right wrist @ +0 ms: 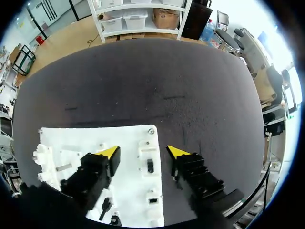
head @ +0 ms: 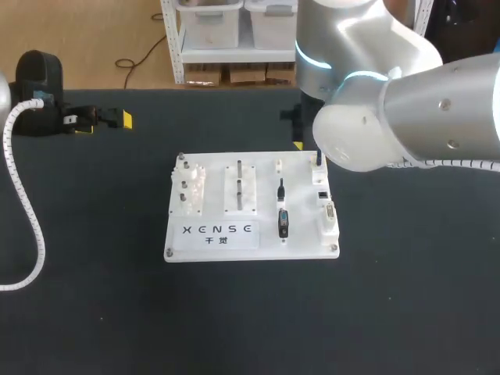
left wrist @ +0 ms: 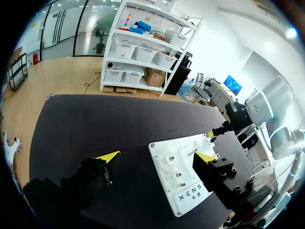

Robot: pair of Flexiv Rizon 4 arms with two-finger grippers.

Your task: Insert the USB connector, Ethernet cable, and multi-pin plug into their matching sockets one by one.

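Right wrist view: my right jaws hang released, empty, above a socket (right wrist: pixel 150 166) on the board (right wrist: pixel 86 138). Left jaws are released, well off the board. I judge that grasping the second plug (head: pixel 283 223) comes next.

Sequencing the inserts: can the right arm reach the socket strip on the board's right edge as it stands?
Probably yes. The right gripper hangs open over the socket strip on the white board, with a seated black plug visible between its fingers.
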